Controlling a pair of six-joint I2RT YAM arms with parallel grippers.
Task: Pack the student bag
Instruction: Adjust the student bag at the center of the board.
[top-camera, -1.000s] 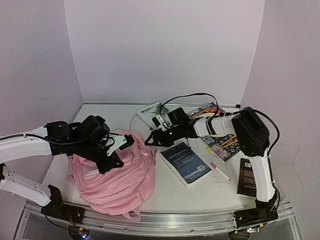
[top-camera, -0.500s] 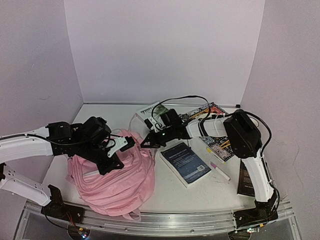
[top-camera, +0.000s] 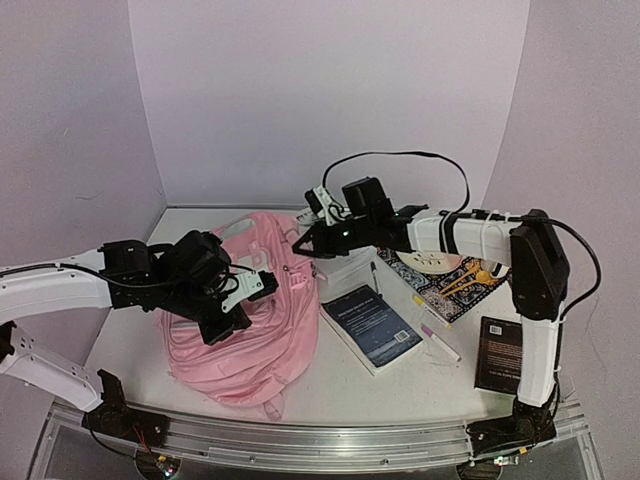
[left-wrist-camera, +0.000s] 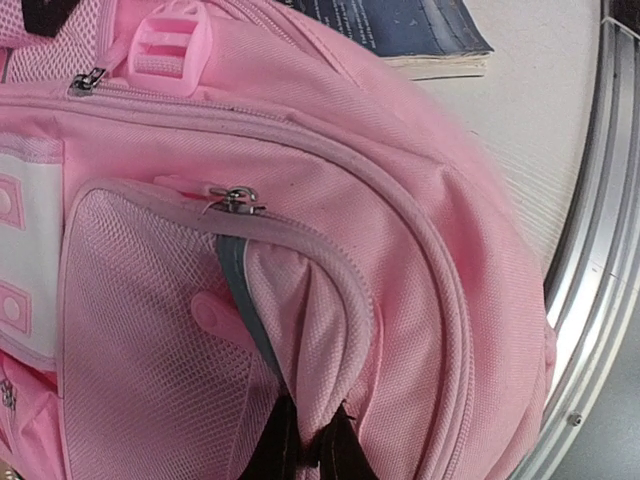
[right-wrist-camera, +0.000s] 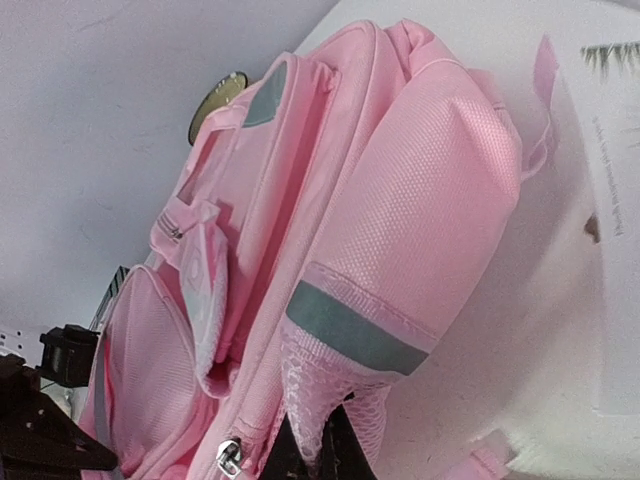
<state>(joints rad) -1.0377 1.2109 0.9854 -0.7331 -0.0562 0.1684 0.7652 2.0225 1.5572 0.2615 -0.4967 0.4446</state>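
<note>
Since the earlier frame the student bag (top-camera: 250, 335) has been raised at its upper end by the right hand (top-camera: 303, 247). It now stands slanted, left of centre on the desk (top-camera: 330, 392).

Right hand: fingers pinched together on the bag's mesh side pocket. Left hand (top-camera: 258, 288): clamped tight on a fold of a front pocket.

Four books counted right of the bag:
- one blue book (top-camera: 372, 326), just beside the bag's edge
- one patterned book (top-camera: 452, 290), partly under the right arm
- one black book (top-camera: 500, 352), at lower right
- one white book with a green plant print, beneath the right arm

One white marker (top-camera: 438, 342) lies between the blue and black books.
</note>
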